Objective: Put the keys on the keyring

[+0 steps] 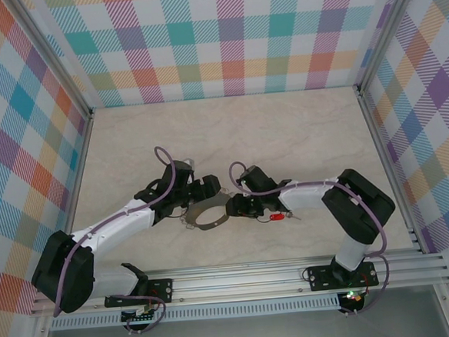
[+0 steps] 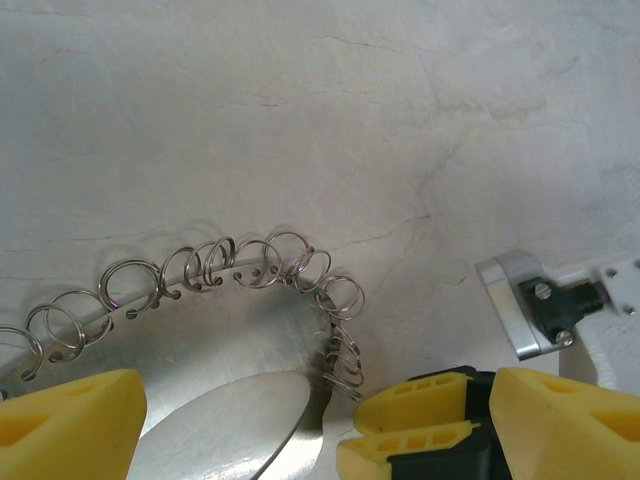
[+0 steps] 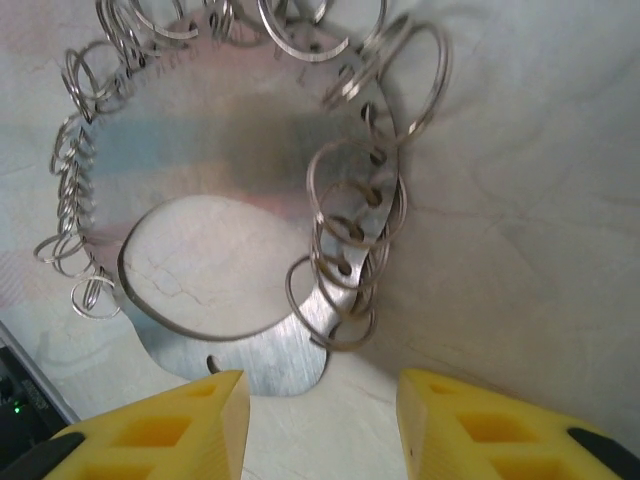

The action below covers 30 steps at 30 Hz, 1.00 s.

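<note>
The key (image 1: 289, 217) lies on the tabletop (image 1: 284, 133) with its red tag (image 1: 276, 217), just in front of the right arm (image 1: 311, 197). Its long axis runs left to right in the top view, with the tag at the left end and the metal tip pointing right. It is too small there to make out its teeth or how it joins the tag.

The keyring (image 1: 207, 217) sits well left of the key, between the two pincers, its broad face turned up to the top camera. Whether it rests flat on the tabletop or is raised cannot be told. Wire loops (image 3: 345, 270) crowd its rim, and its top edge is cut off in the right wrist view.

The right pincer (image 3: 318, 425) is about half open, and the ring's lower edge is just above the gap between its yellow fingers (image 3: 160, 435). Whether either finger touches it is unclear. The left pincer (image 2: 243, 425) is wide, with part of the plate and its hole between the fingers, and the ring's left side runs out of frame. A silver-and-black fitting (image 2: 530, 305) shows at the right of that view.
</note>
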Motion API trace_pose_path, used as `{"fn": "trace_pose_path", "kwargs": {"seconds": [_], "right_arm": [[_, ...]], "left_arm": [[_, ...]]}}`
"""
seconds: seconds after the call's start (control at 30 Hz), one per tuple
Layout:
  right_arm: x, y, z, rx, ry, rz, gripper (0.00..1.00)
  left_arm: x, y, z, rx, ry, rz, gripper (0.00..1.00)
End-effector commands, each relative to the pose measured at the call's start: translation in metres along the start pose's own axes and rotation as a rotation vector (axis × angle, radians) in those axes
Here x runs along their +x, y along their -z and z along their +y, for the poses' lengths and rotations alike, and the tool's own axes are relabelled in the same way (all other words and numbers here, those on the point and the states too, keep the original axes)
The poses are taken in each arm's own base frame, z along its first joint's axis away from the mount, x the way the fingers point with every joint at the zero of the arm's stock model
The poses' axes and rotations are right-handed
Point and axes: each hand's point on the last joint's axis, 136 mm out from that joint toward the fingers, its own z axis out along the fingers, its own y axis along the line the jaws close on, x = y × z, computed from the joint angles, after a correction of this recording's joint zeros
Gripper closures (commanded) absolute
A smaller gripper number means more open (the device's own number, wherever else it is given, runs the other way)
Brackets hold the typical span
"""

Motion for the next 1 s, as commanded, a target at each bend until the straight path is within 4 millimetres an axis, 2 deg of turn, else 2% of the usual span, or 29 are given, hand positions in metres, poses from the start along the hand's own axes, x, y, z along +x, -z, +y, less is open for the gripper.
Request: {"fn": "trace_pose_path", "kwargs": {"seconds": [0.0,0.37,0.6,0.87,0.97], "right_arm": [[-0.011,-0.004,0.011,-0.019,0.018,-0.023,0.57],[-0.030,-0.011,0.018,0.010,0.042,-0.040,0.68],[-0.043,-0.010,0.017,0.024,0.049,-0.060,0.69],[-0.049,-0.005,0.008,0.049,0.047,-0.078,0.67],[-0.053,-0.001,0.006,0.055,0.049,-0.088,0.62]], "left_arm": [[0.006,0.001,0.003,-0.016,-0.019,0.008,0.11],[0.007,-0.005,0.004,-0.023,-0.018,0.019,0.11],[0.007,-0.007,0.005,-0.027,-0.018,0.020,0.10],[0.007,-0.008,0.004,-0.023,-0.017,0.023,0.10],[0.007,-0.007,0.003,-0.022,-0.017,0.021,0.10]]}}
